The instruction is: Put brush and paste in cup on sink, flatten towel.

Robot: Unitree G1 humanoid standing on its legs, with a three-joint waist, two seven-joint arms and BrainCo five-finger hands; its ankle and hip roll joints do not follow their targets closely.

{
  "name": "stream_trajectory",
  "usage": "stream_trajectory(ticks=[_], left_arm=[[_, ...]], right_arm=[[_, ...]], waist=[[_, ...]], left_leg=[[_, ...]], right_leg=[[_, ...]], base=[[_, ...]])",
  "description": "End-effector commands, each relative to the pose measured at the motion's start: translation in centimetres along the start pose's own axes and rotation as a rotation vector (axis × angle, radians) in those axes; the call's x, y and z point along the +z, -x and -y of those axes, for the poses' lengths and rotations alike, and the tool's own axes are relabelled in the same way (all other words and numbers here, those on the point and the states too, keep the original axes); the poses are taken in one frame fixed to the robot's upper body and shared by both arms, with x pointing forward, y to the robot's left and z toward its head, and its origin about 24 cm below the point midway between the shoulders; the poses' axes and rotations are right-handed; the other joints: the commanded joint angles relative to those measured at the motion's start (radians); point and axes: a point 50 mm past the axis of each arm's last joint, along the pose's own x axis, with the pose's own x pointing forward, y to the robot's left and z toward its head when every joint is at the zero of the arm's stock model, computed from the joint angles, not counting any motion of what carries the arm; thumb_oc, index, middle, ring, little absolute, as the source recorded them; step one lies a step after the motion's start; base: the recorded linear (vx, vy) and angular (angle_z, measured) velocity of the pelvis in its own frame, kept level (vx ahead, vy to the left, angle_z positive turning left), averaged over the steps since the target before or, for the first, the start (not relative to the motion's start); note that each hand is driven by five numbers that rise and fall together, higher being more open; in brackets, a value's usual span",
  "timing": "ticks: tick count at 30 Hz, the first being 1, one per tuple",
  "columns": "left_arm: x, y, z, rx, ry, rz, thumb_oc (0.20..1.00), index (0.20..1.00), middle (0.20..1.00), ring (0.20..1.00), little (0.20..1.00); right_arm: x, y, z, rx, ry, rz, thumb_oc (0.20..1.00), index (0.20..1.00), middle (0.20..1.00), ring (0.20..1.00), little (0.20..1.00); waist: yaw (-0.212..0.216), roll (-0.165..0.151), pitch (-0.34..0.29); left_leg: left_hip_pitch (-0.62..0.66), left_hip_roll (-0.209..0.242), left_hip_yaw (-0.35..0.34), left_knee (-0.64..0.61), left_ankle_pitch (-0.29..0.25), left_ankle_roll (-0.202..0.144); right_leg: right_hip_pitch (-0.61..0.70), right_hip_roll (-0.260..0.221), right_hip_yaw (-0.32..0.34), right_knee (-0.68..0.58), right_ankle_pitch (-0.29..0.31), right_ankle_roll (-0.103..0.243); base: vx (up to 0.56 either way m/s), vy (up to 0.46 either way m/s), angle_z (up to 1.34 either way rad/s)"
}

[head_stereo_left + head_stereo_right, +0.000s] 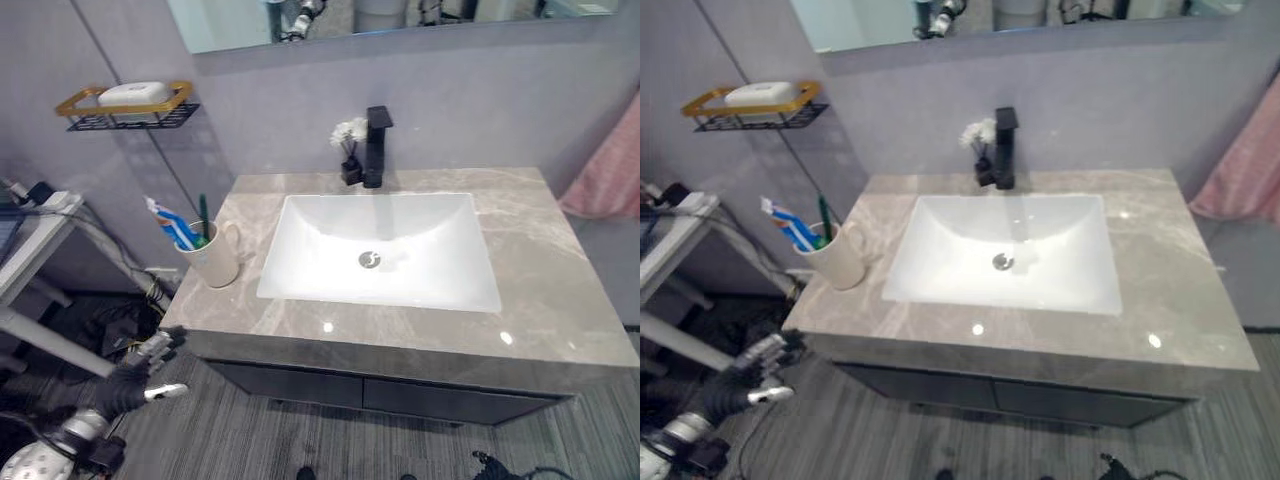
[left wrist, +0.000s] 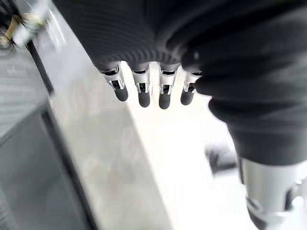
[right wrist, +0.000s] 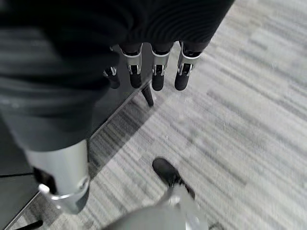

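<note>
Looking down from the left eye view, a grey marble-patterned countertop (image 1: 560, 300) carries a white rectangular basin (image 1: 385, 250) sunk in its middle, with a black angular tap (image 1: 376, 145) at the far edge and a small black vase of white flowers (image 1: 349, 150) just left of the tap. A cream ceramic cup (image 1: 215, 255) stands on the counter's left part, near the basin's left rim; a blue-and-white toothpaste tube (image 1: 172, 226) and a dark green toothbrush (image 1: 203, 215) stand inside it, both leaning left. On the far left wall a gold-rimmed black wire shelf (image 1: 125, 108) holds a white soap bar (image 1: 133, 94). A pink towel (image 1: 612, 170) hangs at the far right. The left hand (image 1: 140, 365) hangs at the near left, beside the counter's near-left corner, fingers loosely spread and holding nothing.

From the right eye view the same layout appears: the cup with brush and paste sits left of the basin, and the left hand floats a little above the counter's height, apart from it.

Through the left wrist view, the left hand's fingers (image 2: 144, 93) point straight and relaxed over a pale surface.

Through the right wrist view, the right hand (image 3: 144, 67) hangs over grey wood-grain floor (image 3: 249, 120), fingers straight, empty.
</note>
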Motion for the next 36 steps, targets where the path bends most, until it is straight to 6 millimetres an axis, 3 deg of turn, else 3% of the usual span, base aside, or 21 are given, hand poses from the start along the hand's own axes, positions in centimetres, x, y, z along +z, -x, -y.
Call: stream_trajectory(ticks=[1,2,3,4,5,6,7,11,16,25,36], left_arm=[[2.6,-0.6,-2.1,0.13,0.001,0.169,1.0,1.0,1.0,1.0,1.0],[2.9,-0.9,-2.2,0.163,0.002,0.195,0.758,0.758,0.758,0.758,0.758],[3.0,-1.1,-2.2,0.182,0.0,0.207,0.627,0.627,0.627,0.627,0.627],[3.0,-1.2,-2.3,0.202,0.006,0.215,0.558,0.558,0.558,0.558,0.558],[2.9,-1.4,-2.2,0.214,0.011,0.224,0.435,0.435,0.435,0.435,0.435],[2.8,-1.5,-2.2,0.223,0.012,0.222,0.376,0.376,0.376,0.376,0.376],[2.9,-1.8,-2.2,0.221,0.012,0.227,0.2,0.2,0.2,0.2,0.2],[2.2,-2.7,-2.1,0.231,0.033,0.217,0.2,0.2,0.2,0.2,0.2],[1.2,-3.5,-1.8,0.256,0.079,0.195,0.2,0.2,0.2,0.2,0.2],[1.6,-4.5,-2.0,0.238,0.109,0.204,0.2,0.2,0.2,0.2,0.2],[2.0,-4.9,-3.1,0.332,0.093,0.236,0.2,0.2,0.2,0.2,0.2]], right_arm=[[1.9,-0.3,-0.2,0.029,-0.006,0.071,1.0,1.0,1.0,1.0,1.0],[1.8,-0.3,-0.1,0.023,0.017,0.067,1.0,1.0,1.0,1.0,1.0],[1.8,-0.3,-0.1,0.023,0.047,0.065,1.0,1.0,1.0,1.0,1.0],[1.7,-0.3,0.0,0.016,0.06,0.061,1.0,1.0,1.0,1.0,1.0],[1.5,-0.3,0.3,0.002,0.054,0.048,1.0,1.0,1.0,1.0,1.0],[1.5,-0.4,0.5,-0.01,0.031,0.042,1.0,1.0,1.0,1.0,1.0],[1.6,-0.4,0.7,-0.017,0.007,0.045,1.0,1.0,1.0,1.0,1.0],[2.5,-0.4,1.9,-0.076,-0.055,0.096,1.0,1.0,1.0,1.0,1.0],[3.3,0.0,3.6,-0.172,0.007,0.173,1.0,1.0,1.0,1.0,1.0],[3.3,0.0,4.0,-0.185,0.015,0.167,1.0,1.0,1.0,1.0,1.0],[3.5,-0.2,4.3,-0.207,-0.014,0.147,1.0,1.0,1.0,1.0,1.0]], waist=[[-0.002,-0.064,-0.007],[-0.002,-0.064,-0.006],[-0.002,-0.065,-0.006],[-0.003,-0.066,-0.006],[-0.005,-0.064,-0.004],[-0.01,-0.065,-0.004],[-0.013,-0.064,-0.003],[-0.035,-0.06,-0.002],[-0.064,-0.05,0.01],[-0.091,-0.031,0.046],[-0.093,-0.034,0.073]], left_leg=[[-0.074,0.03,0.009,0.005,0.073,-0.028],[-0.074,0.029,0.006,0.005,0.072,-0.028],[-0.072,0.029,0.006,0.005,0.072,-0.028],[-0.071,0.029,0.006,0.005,0.071,-0.027],[-0.069,0.028,0.006,0.005,0.069,-0.027],[-0.067,0.028,0.008,0.005,0.066,-0.026],[-0.064,0.028,0.01,0.005,0.064,-0.025],[-0.052,0.032,0.032,0.005,0.056,-0.023],[-0.048,0.035,0.058,0.005,0.05,-0.02],[-0.111,0.038,0.092,0.005,0.061,-0.023],[-0.155,0.032,0.101,0.005,0.062,-0.021]], right_leg=[[-0.006,-0.064,-0.032,0.007,0.034,0.035],[-0.002,-0.064,-0.039,0.007,0.032,0.035],[0.001,-0.065,-0.041,0.007,0.03,0.035],[0.002,-0.066,-0.043,0.007,0.03,0.035],[0.004,-0.066,-0.043,0.007,0.029,0.034],[0.005,-0.066,-0.042,0.007,0.028,0.033],[0.005,-0.065,-0.038,0.007,0.028,0.033],[0.0,-0.066,-0.019,0.007,0.028,0.035],[-0.02,-0.065,0.01,0.007,0.033,0.037],[-0.123,-0.067,0.06,0.007,0.061,0.047],[-0.184,-0.072,0.085,0.007,0.076,0.051]], base=[[0.02,-0.016,0.26],[0.03,-0.015,0.22],[0.02,-0.012,0.18],[0.02,-0.007,0.08],[0.0,0.0,0.0],[0.0,0.0,0.0],[0.0,0.0,0.0],[0.02,0.009,-0.04],[0.01,0.01,-0.17],[-0.03,0.019,-0.17],[0.0,0.008,-0.08]])
